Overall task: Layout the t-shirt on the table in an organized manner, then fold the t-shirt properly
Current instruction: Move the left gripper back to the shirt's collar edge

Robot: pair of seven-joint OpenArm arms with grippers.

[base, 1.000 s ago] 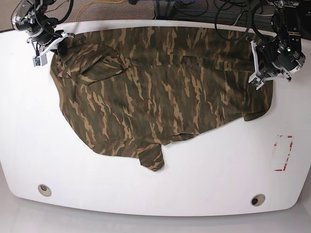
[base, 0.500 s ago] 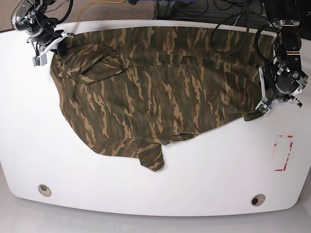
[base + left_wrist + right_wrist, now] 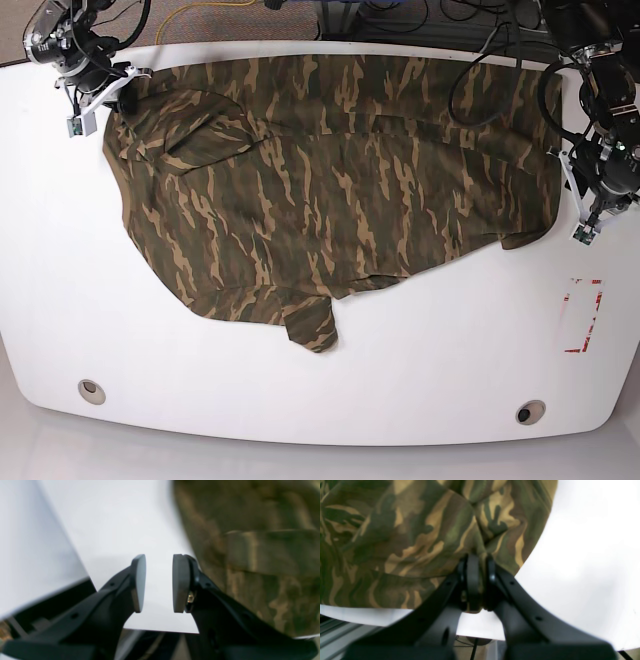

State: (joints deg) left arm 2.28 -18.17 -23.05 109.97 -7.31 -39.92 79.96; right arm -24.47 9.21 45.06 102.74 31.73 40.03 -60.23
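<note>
White and glossy, the table [image 3: 80, 300] carries the t-shirt [image 3: 330, 190], spread from ten o'clock to three. The right gripper [image 3: 480, 585], at ten o'clock, pinches a bunched corner of cloth between closed jaws. The left gripper [image 3: 156, 582] hangs partly open and empty off the three o'clock hem, having slid outward from over the cloth. To flatten it, re-grip that hem low and pull evenly.

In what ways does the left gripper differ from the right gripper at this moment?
The left gripper is open with nothing between its pads; the right gripper is shut on the t-shirt. The left gripper hangs over bare table beside the cloth; the right sits at the shirt's corner. Both have dark fingers.
</note>
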